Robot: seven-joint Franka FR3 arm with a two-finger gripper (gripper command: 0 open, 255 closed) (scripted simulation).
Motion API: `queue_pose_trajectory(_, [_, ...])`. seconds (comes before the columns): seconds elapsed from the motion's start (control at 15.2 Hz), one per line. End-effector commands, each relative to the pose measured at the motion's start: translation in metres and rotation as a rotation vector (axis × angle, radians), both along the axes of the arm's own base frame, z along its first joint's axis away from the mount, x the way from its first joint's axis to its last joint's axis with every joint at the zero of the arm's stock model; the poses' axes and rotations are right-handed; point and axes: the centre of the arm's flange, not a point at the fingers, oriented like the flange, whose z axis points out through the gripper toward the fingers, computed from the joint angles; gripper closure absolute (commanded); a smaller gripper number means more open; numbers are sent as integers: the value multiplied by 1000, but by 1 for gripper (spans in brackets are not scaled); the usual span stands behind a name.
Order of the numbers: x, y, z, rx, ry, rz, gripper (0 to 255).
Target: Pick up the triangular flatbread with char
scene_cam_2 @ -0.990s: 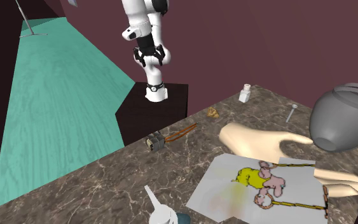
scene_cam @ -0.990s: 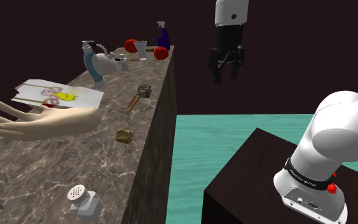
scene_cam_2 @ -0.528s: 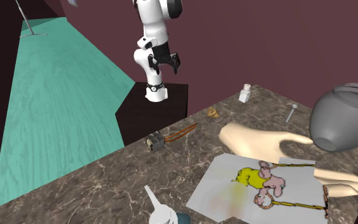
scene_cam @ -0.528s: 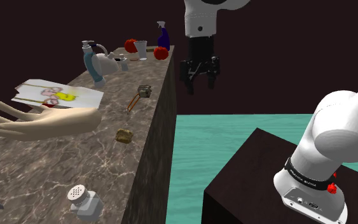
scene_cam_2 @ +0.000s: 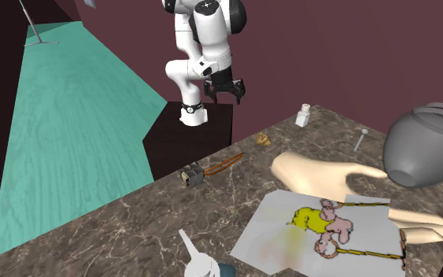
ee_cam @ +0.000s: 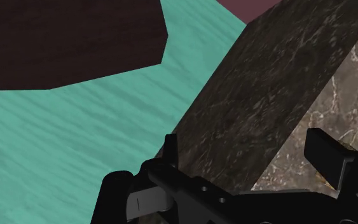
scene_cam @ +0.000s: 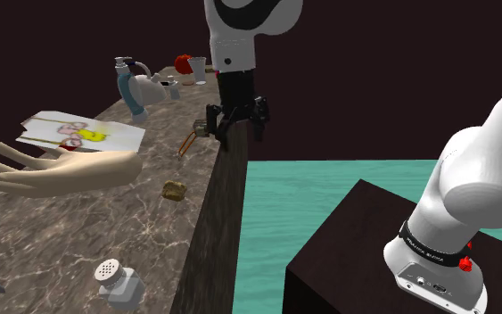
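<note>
The flatbread point(scene_cam: 175, 189) is a small brownish, dark-flecked piece lying near the marble counter's point(scene_cam: 88, 223) edge; in the second exterior view the flatbread point(scene_cam_2: 263, 138) sits between a white shaker and a beige model hand. My gripper point(scene_cam: 237, 132) hangs open over the counter's edge, about level with the flatbread along the counter and above it. From the second exterior view the gripper point(scene_cam_2: 226, 93) is in the air off the counter's corner. In the wrist view the fingers point(ee_cam: 327, 153) stand apart with the counter's edge between them, and my gripper point(ee_cam: 247, 153) holds nothing.
A beige model hand point(scene_cam: 61, 169), a drawn-on sheet point(scene_cam: 79, 132), a spray bottle point(scene_cam: 131, 87), a small brush-like tool point(scene_cam: 195, 134) and a white shaker point(scene_cam: 115, 281) lie on the counter. Red fruit point(scene_cam: 183, 62) and a cup point(scene_cam: 197, 69) stand at the far end. A grey pot point(scene_cam_2: 428, 145) sits beside the hand.
The arm has swung toward the shoulder view's left and lowered, bringing the open gripper from over the floor to the counter's edge. Nothing on the counter has moved.
</note>
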Motion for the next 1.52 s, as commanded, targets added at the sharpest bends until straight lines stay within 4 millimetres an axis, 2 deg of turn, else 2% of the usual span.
queue_pose_trajectory(0.0, [15, 25, -9, 2, 12, -9, 0])
queue_pose_trajectory(0.73, [90, 145, -52, 5, 73, -49, 0])
queue_pose_trajectory(0.79, [91, 147, -53, 6, 74, -50, 0])
queue_pose_trajectory(1.25, [91, 147, -93, 6, 74, -50, 0])
queue_pose_trajectory(1.39, [91, 147, -93, 6, 74, -50, 0])
queue_pose_trajectory(1.45, [92, 146, -93, 6, 74, -50, 255])
